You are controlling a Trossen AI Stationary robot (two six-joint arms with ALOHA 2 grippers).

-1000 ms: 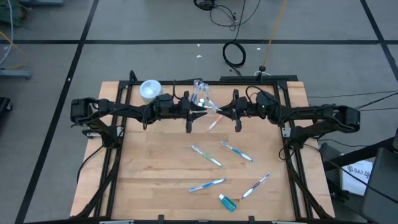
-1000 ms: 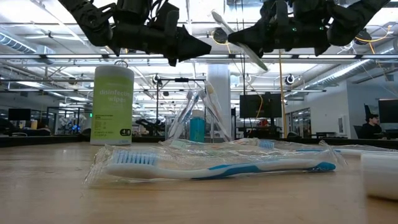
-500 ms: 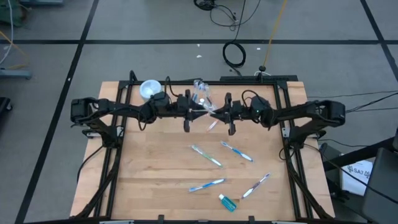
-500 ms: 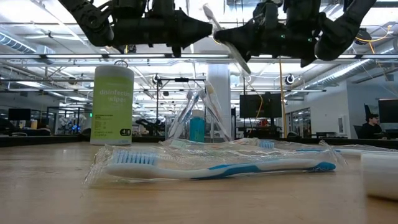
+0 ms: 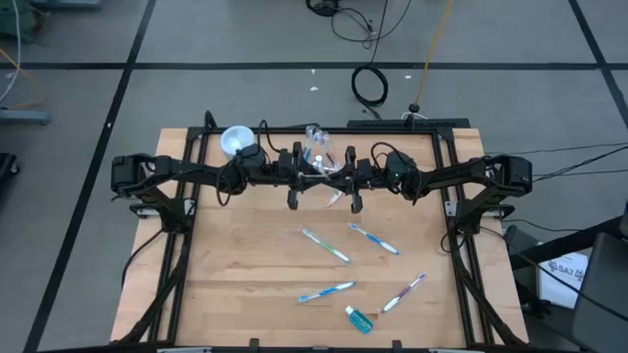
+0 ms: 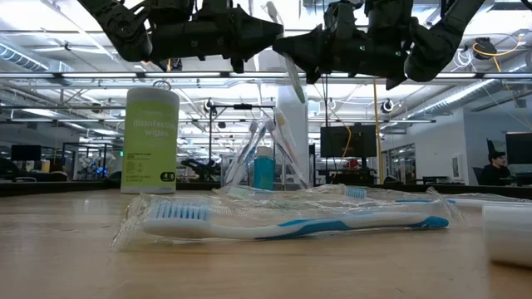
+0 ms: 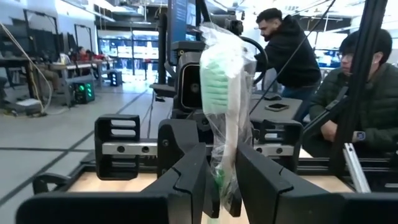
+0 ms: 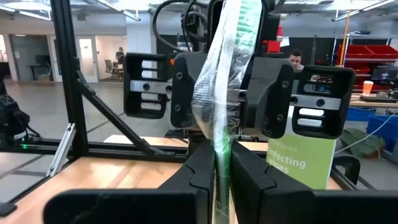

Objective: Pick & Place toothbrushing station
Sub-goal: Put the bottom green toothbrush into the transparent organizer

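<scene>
A robotics lab in a large open industrial hall. A wooden table (image 5: 245,265) in a black metal frame (image 5: 177,265) stands on grey floor marked with dark tape lines, cables (image 5: 370,84) coiled at twelve o'clock. Beyond it run exposed ceiling trusses (image 6: 75,83), monitors (image 6: 345,141), workbenches (image 7: 37,68), and two seated people (image 7: 367,93).

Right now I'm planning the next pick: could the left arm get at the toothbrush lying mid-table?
Probably not yet. The left pincer and right pincer meet at the wrapped green toothbrush held up by the right one. The mid-table toothbrush lies uncovered.
</scene>
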